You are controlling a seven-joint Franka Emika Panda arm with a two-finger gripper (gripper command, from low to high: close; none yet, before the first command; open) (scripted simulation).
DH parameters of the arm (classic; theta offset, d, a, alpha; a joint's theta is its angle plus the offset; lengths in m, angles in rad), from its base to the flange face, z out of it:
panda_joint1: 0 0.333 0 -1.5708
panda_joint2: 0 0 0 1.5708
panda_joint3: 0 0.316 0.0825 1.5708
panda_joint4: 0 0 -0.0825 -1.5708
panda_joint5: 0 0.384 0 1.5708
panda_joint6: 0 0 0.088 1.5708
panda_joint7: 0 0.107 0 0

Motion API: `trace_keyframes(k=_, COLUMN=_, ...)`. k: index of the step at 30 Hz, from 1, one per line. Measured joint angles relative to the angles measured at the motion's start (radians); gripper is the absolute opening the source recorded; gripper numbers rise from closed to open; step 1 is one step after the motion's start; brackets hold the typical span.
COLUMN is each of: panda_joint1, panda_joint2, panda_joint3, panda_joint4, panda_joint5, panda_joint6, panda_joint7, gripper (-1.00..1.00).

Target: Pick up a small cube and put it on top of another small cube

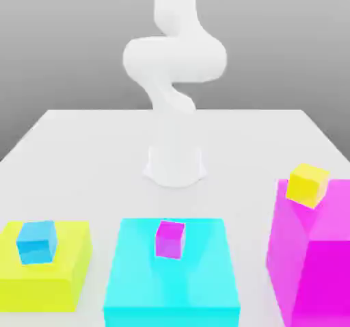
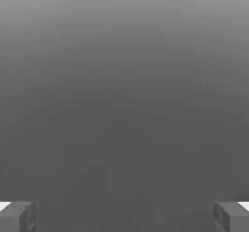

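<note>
Arm (image 1: 174, 59): smooth white shell, softly glossy, plastic-looking.
Bench (image 1: 89, 137): plain white, matt and even.
Large blocks (image 1: 171, 278): flat, saturated colour, smooth, no grain.
Small cubes (image 1: 169, 239): smooth, uniformly coloured, matt faces.
Tool (image 2: 124, 216) fingertips (image 2: 19, 215): grey, dull, matt.

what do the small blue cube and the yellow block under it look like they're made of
Small blue cube: flat, matte, uniform colour with no grain or gloss, possibly plastic or foam; this rendered look leaves it open. Yellow block: the same plain matte finish, sharp edges, soft shading only, no texture to tell more.
</note>
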Motion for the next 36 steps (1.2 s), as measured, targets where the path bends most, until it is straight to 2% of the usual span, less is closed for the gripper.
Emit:
trace_keyframes(k=7, panda_joint1=0.004, panda_joint2=0.210, panda_joint3=0.218, panda_joint4=0.004, panda_joint5=-0.048, panda_joint6=-0.006, panda_joint7=0.211, gripper=0.00)
trace_keyframes(k=12, panda_joint1=-0.001, panda_joint2=0.356, panda_joint3=0.409, panda_joint4=0.003, panda_joint5=-0.147, panda_joint6=0.000, panda_joint7=0.412, gripper=0.00)
trace_keyframes(k=16, panda_joint1=0.003, panda_joint2=0.483, panda_joint3=0.565, panda_joint4=0.004, panda_joint5=-0.281, panda_joint6=-0.003, panda_joint7=0.615, gripper=0.00)
trace_keyframes(k=20, panda_joint1=0.039, panda_joint2=0.641, panda_joint3=0.694, panda_joint4=0.009, panda_joint5=-0.472, panda_joint6=-0.028, panda_joint7=0.859, gripper=0.00)
trace_keyframes(k=25, panda_joint1=0.185, panda_joint2=0.876, panda_joint3=0.729, panda_joint4=-0.016, panda_joint5=-0.696, panda_joint6=-0.048, panda_joint7=1.179, gripper=0.00)
trace_keyframes(k=28, panda_joint1=0.164, panda_joint2=0.916, panda_joint3=0.720, panda_joint4=-0.091, panda_joint5=-0.653, panda_joint6=0.053, panda_joint7=1.229, gripper=0.00)
trace_keyframes(k=36, panda_joint1=0.005, panda_joint2=0.926, panda_joint3=0.704, panda_joint4=-0.333, panda_joint5=-0.421, panda_joint6=0.410, panda_joint7=1.254, gripper=0.00)
